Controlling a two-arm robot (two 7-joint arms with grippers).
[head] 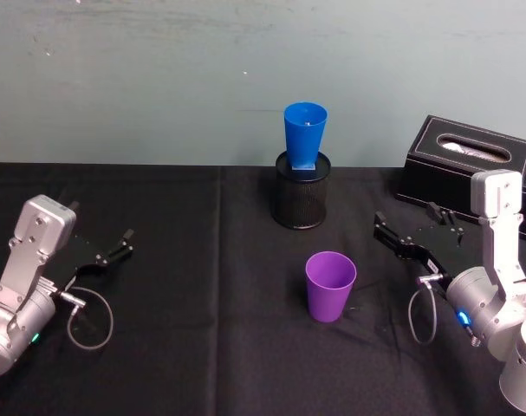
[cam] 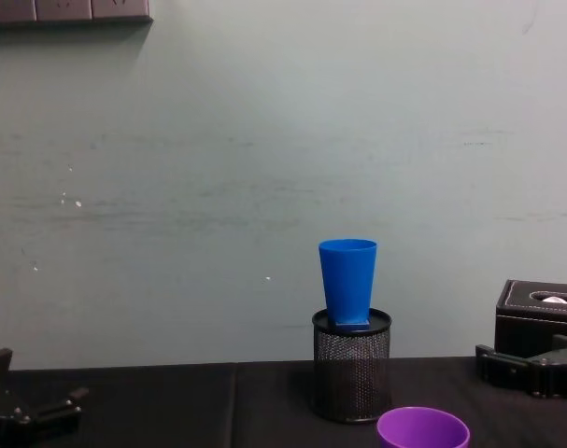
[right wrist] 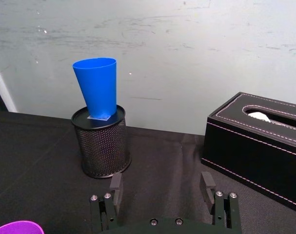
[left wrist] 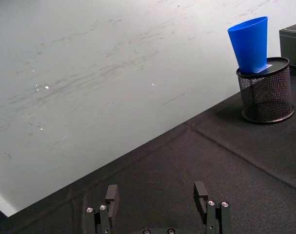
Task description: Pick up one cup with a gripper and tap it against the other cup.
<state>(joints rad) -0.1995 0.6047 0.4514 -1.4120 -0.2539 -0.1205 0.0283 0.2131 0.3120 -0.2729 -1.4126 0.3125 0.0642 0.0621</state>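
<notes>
Purple cup (head: 330,286) stood upright on the black cloth (head: 202,303), closest to you and just in front of the mesh pen holder (head: 300,201). Your right gripper (head: 392,238) sat to the right of that holder, fingers apart and holding nothing. Your left gripper (head: 122,244) rested well off to the holder's left, fingers spread too. The blue cup (head: 304,133) stood on top of the holder. A black tissue box (head: 466,169) sat to the holder's right, by the wall.
</notes>
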